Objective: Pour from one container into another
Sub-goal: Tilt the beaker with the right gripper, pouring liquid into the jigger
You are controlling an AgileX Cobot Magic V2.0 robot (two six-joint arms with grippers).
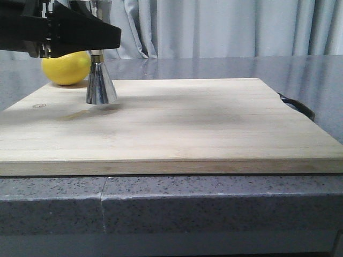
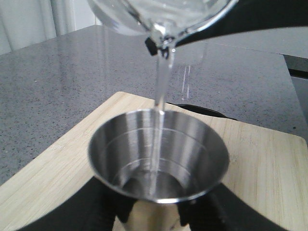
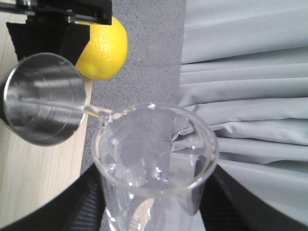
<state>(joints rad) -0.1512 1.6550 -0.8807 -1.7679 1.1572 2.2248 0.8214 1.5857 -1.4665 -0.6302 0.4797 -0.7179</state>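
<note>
Your right gripper [image 3: 149,211] has its jaws clamped on the tilted beaker [image 3: 154,163]; water streams from its lip into the jigger [image 2: 159,161]. Left gripper [image 2: 154,216] jaws clamp the jigger's waist, upright on the wooden board [image 1: 171,128], lemon [image 1: 65,68] just behind.

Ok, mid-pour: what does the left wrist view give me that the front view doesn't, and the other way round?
Only the left wrist view shows the clear stream falling from the beaker lip into the jigger cup, with liquid pooling at its bottom. Only the front view shows the jigger's base resting on the wooden board, and the lemon behind it. Both show the jigger held by the left gripper.
</note>
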